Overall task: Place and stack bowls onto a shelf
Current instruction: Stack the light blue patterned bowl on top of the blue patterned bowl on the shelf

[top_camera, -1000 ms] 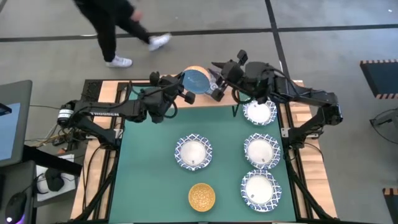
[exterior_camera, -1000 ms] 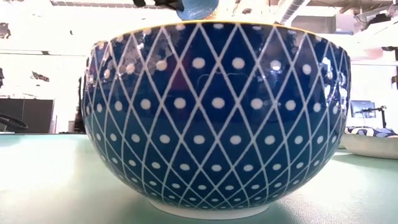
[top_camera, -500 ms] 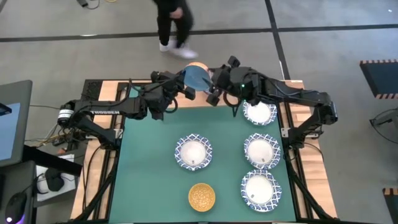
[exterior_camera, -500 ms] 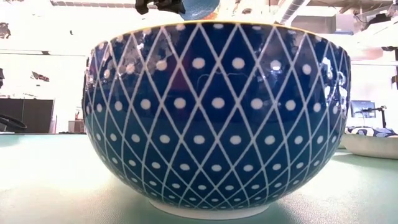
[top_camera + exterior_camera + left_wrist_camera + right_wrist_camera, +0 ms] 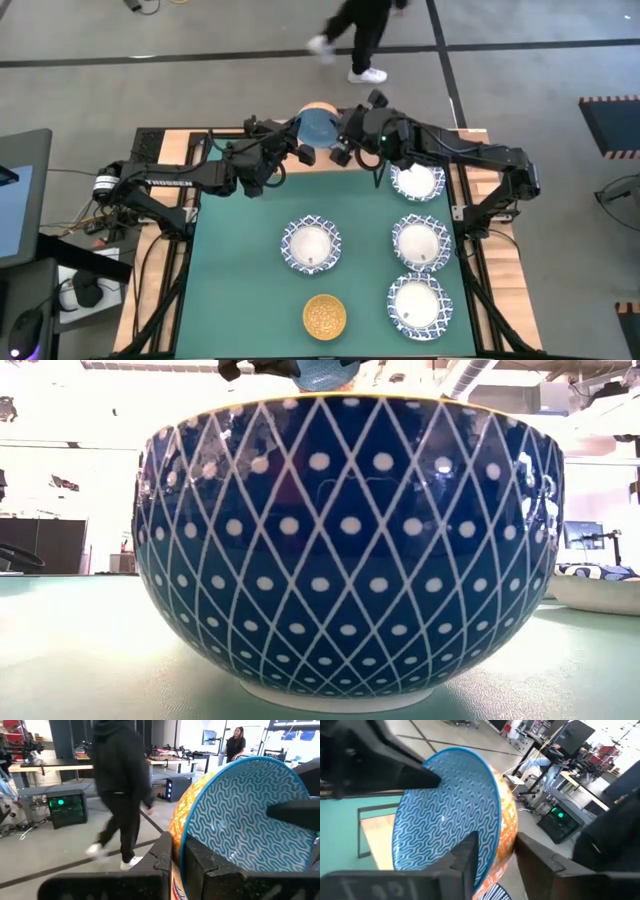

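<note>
A small bowl (image 5: pixel 318 127), light blue with a wavy pattern inside and orange outside, hangs tilted in the air over the table's far edge. My left gripper (image 5: pixel 298 148) is shut on its rim and my right gripper (image 5: pixel 346 147) is partly open around the rim from the opposite side. The shelf's wooden top (image 5: pixel 330 168) shows just below them. Several wider white bowls with blue lattice rims (image 5: pixel 311 245) (image 5: pixel 418 181) (image 5: pixel 420 243) sit upright on the green mat. A yellow-lined bowl (image 5: pixel 324 315) sits near the front, and its blue lattice outside (image 5: pixel 350 550) fills the low view. My left gripper pinches the bowl's rim (image 5: pixel 179 847), one finger (image 5: pixel 207 870) inside the bowl and one (image 5: pixel 157 865) on the orange outside. It comes level from the table's left. The bowl is lifted clear and steeply tilted. My right gripper straddles the opposite stretch of the rim (image 5: pixel 496 845), one finger (image 5: pixel 465 860) on the blue inner side and one (image 5: pixel 540 855) on the orange outer side. It comes from the table's right, slanting slightly down. The bowl stays clear of the table.
A person (image 5: pixel 360 30) walks on the floor beyond the table's far edge, also seen in the left wrist view (image 5: pixel 120 795). Bare green mat (image 5: pixel 240 280) lies left of the bowls. Desks and monitors stand in the room behind.
My right gripper has moved down and a little toward the table's left, closer onto the blue bowl. The bowl, kept in my left gripper, has tipped more onto its edge and shows less of its inside from above. The person has walked from left to right behind the table.
</note>
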You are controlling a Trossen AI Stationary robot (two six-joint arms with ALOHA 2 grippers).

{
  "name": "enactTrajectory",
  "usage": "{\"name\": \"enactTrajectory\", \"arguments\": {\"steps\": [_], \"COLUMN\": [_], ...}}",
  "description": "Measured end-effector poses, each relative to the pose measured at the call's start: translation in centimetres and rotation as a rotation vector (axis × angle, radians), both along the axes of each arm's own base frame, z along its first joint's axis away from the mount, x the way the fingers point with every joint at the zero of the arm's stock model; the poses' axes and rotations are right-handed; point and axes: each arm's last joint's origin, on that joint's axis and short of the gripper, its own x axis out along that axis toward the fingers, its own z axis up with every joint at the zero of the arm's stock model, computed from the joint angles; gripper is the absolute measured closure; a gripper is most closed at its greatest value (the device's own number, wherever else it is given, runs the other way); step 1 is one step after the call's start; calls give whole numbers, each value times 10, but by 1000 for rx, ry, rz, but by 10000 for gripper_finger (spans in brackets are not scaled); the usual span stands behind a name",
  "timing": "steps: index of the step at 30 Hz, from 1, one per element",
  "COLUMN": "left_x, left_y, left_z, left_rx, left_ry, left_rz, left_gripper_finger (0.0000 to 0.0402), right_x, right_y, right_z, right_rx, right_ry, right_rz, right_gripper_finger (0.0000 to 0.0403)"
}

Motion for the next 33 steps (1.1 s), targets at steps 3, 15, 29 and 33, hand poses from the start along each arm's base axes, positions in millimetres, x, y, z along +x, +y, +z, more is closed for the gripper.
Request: {"name": "enactTrajectory", "arguments": {"steps": [3, 15, 29, 33], "left_x": [0, 3, 6, 5], "left_y": [-1, -13, -22, -22], "left_z": [0, 2, 3, 3], "left_rx": [-3, 7, 27, 30], "left_ry": [-10, -24, -6, 6], "left_rz": [-2, -157, -268, -262], "left_gripper_finger": [393, 345, 334, 333], "right_x": [0, -5, -17, -30], "right_y": [-1, -7, -48, -73], "right_z": [0, -5, -15, -19], "right_rx": [-1, -7, 237, 398], "right_ry": [0, 79, -23, -74], "right_rz": [-6, -28, -118, -187], "right_gripper_finger": [290, 308, 365, 365]}}
